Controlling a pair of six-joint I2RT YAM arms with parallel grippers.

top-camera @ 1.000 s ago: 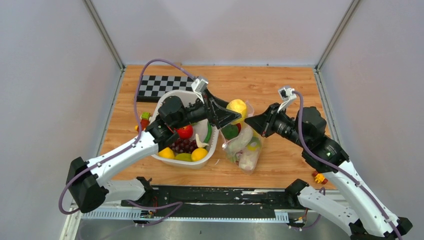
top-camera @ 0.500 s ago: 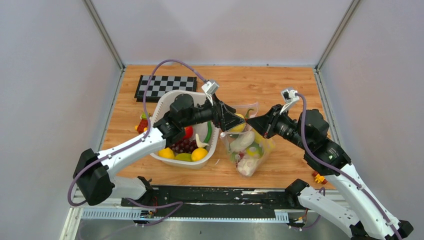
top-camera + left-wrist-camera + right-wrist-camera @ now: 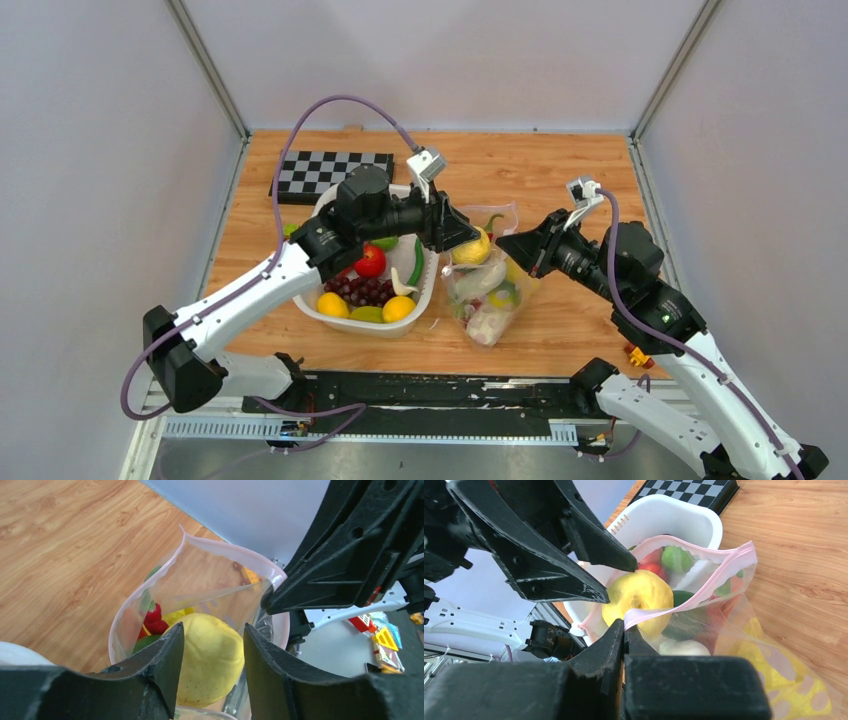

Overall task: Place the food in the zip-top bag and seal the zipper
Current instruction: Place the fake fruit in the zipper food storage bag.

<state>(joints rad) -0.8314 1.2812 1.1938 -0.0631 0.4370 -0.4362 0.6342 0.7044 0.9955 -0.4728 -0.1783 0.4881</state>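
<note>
Two grips: right end effector (image 3: pixel 625 625) clenched on the floppy, slick zip-top bag (image 3: pixel 734 630) at its stiffer zipper (image 3: pixel 739 560), where we'd hold; left end effector (image 3: pixel 214 630) straddles the light lemon (image 3: pixel 210 665), grip unclear.

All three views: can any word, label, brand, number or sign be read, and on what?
None can be read.
The bag, basket and checkerboard show no lettering.
The small coloured pieces at the right edge of the left wrist view may bear print, too blurred to read.

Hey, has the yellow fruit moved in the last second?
Yes. In the top view the yellow fruit has come nearer, away from the checkerboard, down into the zip-top bag mouth.
</note>
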